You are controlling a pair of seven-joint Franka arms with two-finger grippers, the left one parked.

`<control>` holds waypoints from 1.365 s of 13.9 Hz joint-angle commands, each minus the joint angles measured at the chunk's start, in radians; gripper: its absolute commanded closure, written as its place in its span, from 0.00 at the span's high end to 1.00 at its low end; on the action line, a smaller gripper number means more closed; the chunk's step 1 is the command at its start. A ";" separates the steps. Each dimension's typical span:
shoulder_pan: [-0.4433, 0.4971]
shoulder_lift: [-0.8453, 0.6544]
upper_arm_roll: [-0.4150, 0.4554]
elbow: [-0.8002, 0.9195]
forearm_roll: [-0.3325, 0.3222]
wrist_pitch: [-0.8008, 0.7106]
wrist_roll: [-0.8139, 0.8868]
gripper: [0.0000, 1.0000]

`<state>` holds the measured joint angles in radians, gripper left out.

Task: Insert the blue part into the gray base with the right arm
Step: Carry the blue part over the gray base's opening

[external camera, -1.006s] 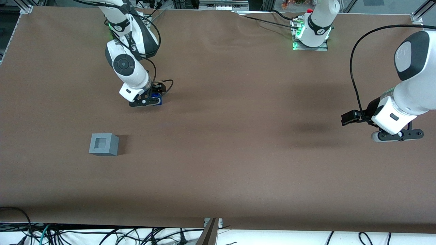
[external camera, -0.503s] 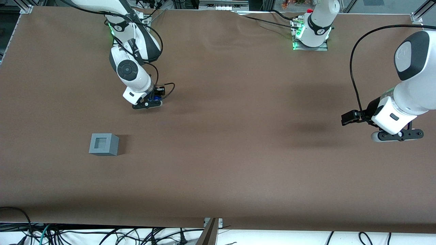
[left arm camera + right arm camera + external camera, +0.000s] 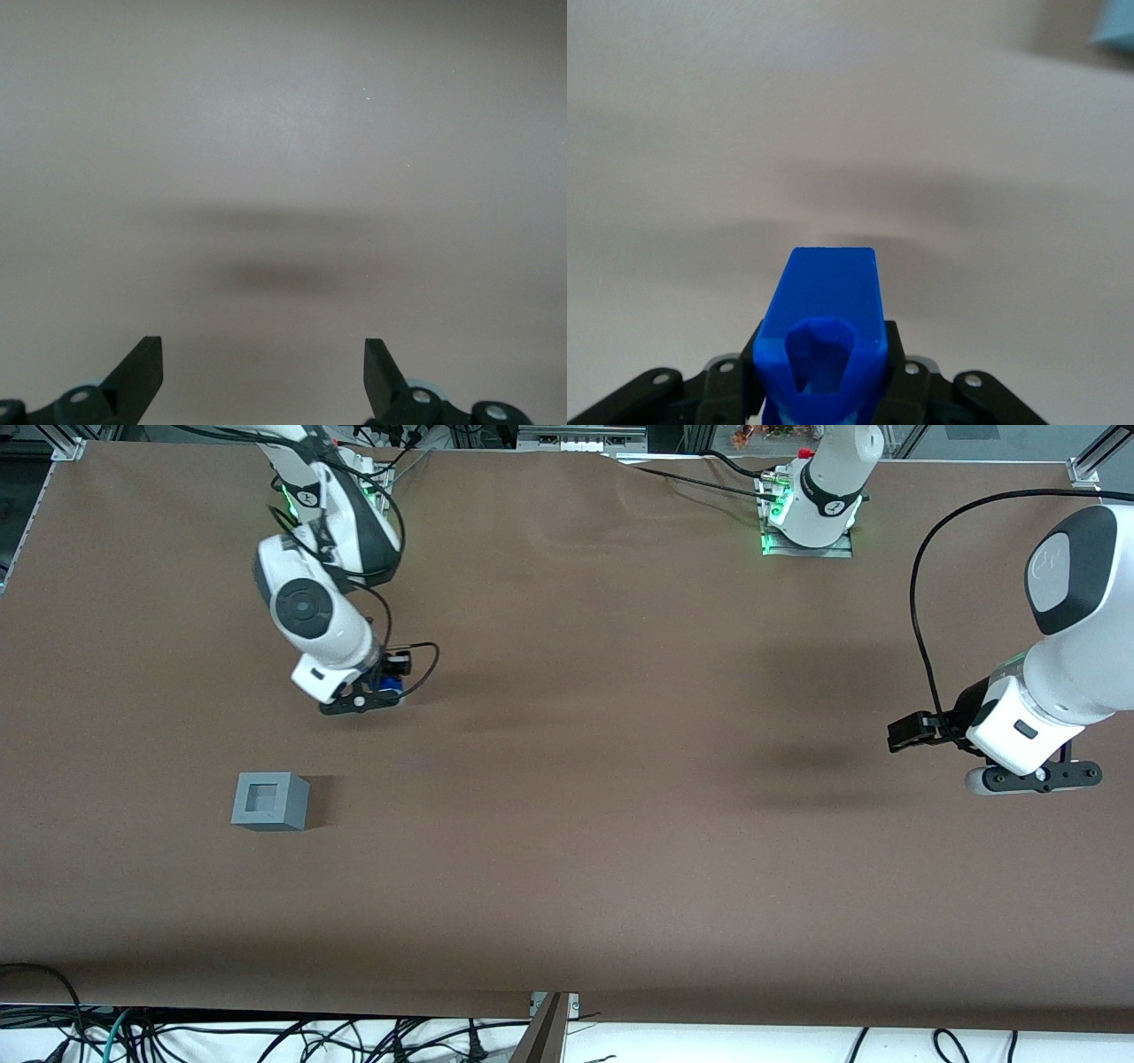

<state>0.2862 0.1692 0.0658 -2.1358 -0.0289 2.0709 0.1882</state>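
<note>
My right gripper (image 3: 365, 699) is shut on the blue part (image 3: 387, 685) and holds it above the brown table, lifted off it. In the right wrist view the blue part (image 3: 824, 328) sits clamped between the two black fingers (image 3: 897, 354), its hollow end toward the camera. The gray base (image 3: 270, 801), a light-gray cube with a square hole in its top, stands on the table nearer to the front camera than the gripper, apart from it. A pale blue-gray corner of the base (image 3: 1114, 27) shows in the right wrist view.
The brown table cover (image 3: 567, 850) stretches wide around both things. Arm mounts (image 3: 806, 522) stand along the table's edge farthest from the front camera. Cables (image 3: 266, 1036) hang below the near edge.
My right gripper has risen with the blue part in it and shifted toward the working arm's end of the table. The gray base has not moved.
</note>
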 commanded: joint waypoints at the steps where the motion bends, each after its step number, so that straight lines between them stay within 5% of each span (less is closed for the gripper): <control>1: -0.041 0.036 -0.081 0.207 -0.003 -0.190 -0.133 0.00; 9: -0.229 0.338 -0.101 0.658 0.047 -0.247 -0.277 0.00; 19: -0.272 0.460 -0.100 0.706 0.099 -0.221 -0.339 0.00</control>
<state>0.0280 0.6161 -0.0442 -1.4539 0.0537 1.8666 -0.1300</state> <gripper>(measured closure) 0.498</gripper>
